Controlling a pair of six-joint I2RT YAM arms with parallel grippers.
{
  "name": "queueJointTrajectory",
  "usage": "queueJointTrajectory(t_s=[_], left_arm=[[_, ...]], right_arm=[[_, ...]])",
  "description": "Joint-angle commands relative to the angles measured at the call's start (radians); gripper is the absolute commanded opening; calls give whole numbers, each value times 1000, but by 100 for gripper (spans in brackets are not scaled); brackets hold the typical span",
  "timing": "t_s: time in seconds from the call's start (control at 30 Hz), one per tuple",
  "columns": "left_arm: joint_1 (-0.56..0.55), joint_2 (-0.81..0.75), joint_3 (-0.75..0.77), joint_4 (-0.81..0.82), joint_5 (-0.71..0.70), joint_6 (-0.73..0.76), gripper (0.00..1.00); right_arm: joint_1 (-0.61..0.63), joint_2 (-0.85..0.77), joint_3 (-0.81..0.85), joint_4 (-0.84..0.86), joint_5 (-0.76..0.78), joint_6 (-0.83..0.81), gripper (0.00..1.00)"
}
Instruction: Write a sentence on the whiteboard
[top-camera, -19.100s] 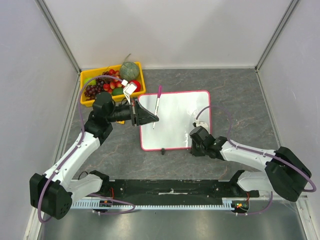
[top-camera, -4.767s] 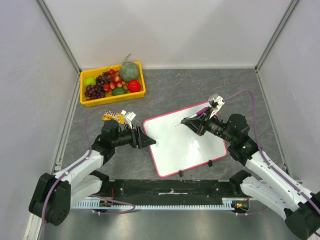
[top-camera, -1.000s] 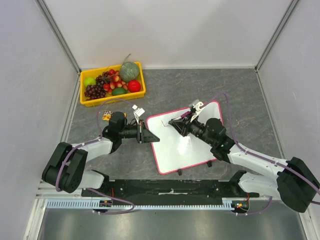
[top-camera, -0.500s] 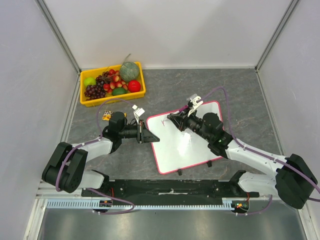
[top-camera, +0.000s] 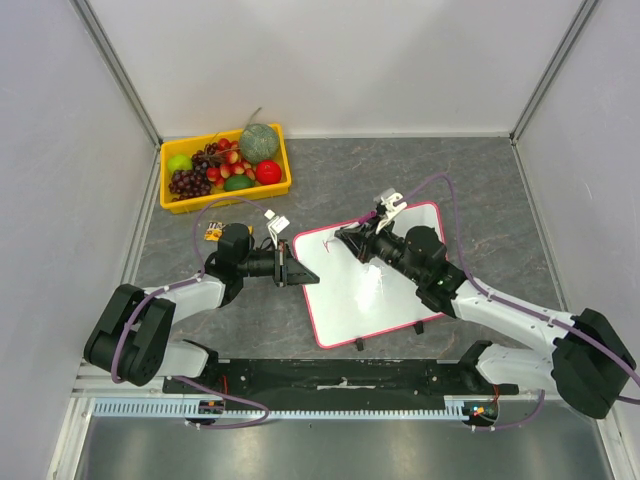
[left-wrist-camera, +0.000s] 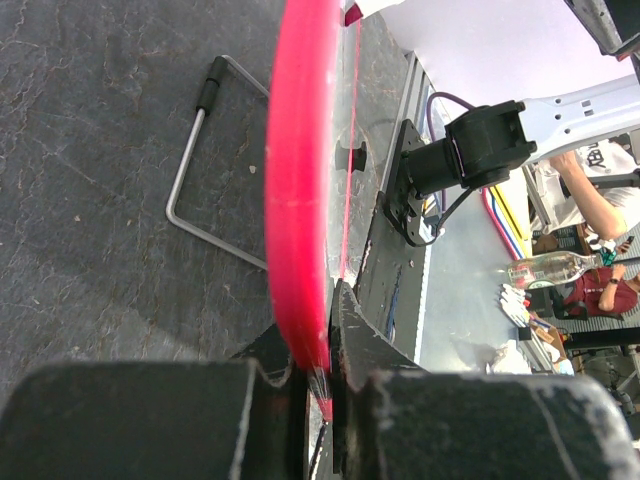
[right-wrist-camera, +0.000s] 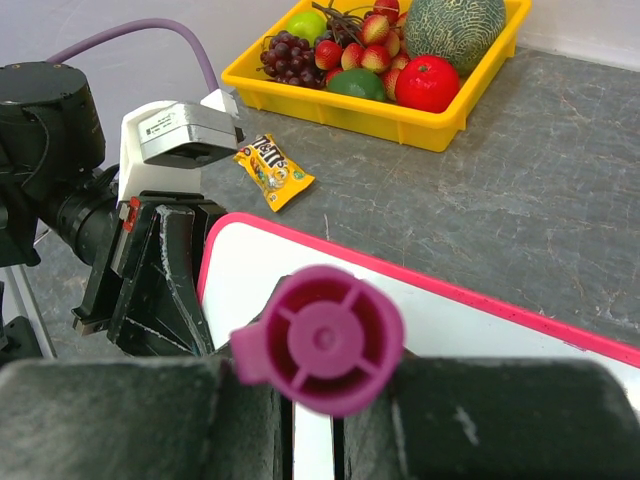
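The grey stone-patterned table (top-camera: 480, 190) bears everything. On it, near the middle and just ahead of the arm bases, stands the whiteboard (top-camera: 375, 300), propped up at a slant and turned askew so that its far-left corner points toward the left arm. Its pink-red rim runs all round a glossy white face.

Both arms reach in low over the table from either side of the board. At the far-left corner of the table sits a yellow tray (top-camera: 226, 200) of fruit, well apart from the board.

The left gripper (top-camera: 300, 275) comes in from the board's left side, and its fingers are clamped on the rim partway along that side; the left wrist view shows the red edge pinched between the two black fingers (left-wrist-camera: 360, 350). A bent wire leg (left-wrist-camera: 200, 190) with a black tip rests on the table beside that rim.

The right gripper (top-camera: 350, 241) is over the far part of the board, closed around a magenta marker (right-wrist-camera: 318, 340), whose capped end faces the right wrist camera. The marker's tip is hidden.

A small yellow candy packet (right-wrist-camera: 273, 170) lies on the table between tray and board.

Of the sentence (top-camera: 323, 243), only a faint magenta stroke shows near the far-left corner, just beside the right gripper; it is too small to read.
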Motion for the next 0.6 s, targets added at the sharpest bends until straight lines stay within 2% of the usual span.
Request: queueJointTrajectory(t_s=[0.0,0.57], left_arm=[[-8,15,-28,-30,-50,195,2],[-10,15,-28,-29,-50,195,2]], right_arm=[[-6,-13,-34,-57,66,-29,0],[-6,-65,-109,-81,66,-7,0]])
